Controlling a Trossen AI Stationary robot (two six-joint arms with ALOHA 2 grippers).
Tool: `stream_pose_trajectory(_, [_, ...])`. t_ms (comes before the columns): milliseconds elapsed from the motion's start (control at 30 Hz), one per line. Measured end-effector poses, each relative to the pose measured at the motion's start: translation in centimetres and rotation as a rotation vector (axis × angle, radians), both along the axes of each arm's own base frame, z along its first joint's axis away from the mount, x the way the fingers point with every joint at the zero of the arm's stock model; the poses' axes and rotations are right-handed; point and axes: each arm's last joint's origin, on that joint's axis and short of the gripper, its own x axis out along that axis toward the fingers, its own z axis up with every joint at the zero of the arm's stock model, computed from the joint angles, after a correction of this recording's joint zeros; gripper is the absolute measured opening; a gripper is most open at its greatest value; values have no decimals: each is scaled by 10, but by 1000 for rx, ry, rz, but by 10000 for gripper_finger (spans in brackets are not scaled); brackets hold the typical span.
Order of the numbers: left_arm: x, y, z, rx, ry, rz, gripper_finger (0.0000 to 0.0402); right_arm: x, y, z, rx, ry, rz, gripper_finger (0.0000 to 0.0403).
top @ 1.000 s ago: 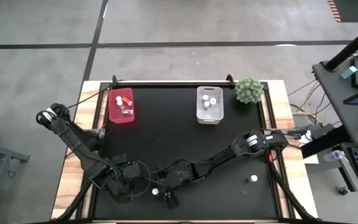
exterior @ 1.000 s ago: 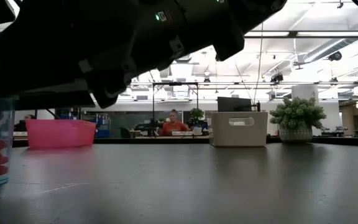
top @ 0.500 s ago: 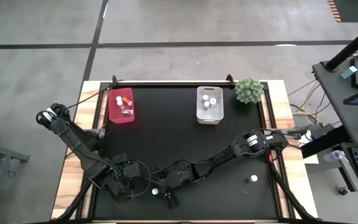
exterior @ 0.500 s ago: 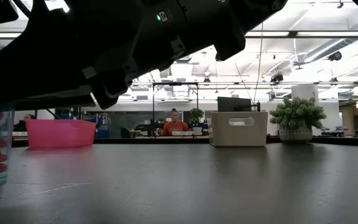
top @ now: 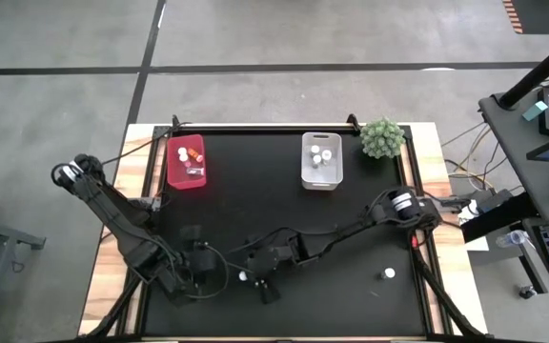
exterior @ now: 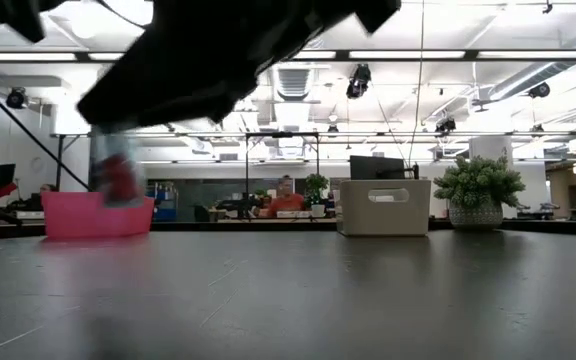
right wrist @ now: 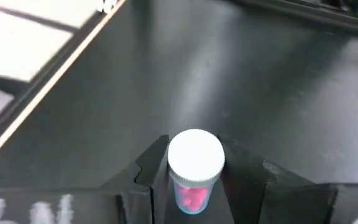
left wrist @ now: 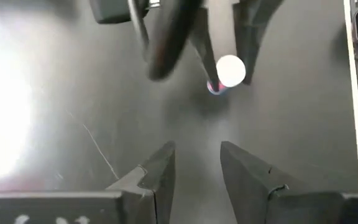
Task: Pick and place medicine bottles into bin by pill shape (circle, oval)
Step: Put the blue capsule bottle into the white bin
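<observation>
Lower centre of the high view: the right claw (top: 246, 277) is closed on a white-capped vial (right wrist: 194, 169) of pink pills, lifted off the bench (top: 351, 219); its long axis stands roughly upright, cap up. The left claw (left wrist: 194, 163) hangs just beside it, jaws partly apart and empty. We judge sorting well advanced: vials already lie in the pink bin (top: 186, 162) and the white bin (top: 320, 160); one loose vial (top: 389, 273) remains at lower right.
</observation>
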Motion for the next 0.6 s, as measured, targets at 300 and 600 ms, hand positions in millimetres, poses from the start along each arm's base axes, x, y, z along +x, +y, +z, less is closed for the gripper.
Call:
stream_pose_trajectory(300, [-4,11,17,153,-112,-126,111,-26,-46,34,-49,63,-88,117])
stream_pose_trajectory(600, [-10,42,22,219,-196,-163,111,-71,-99,53,-121,16,-300,119])
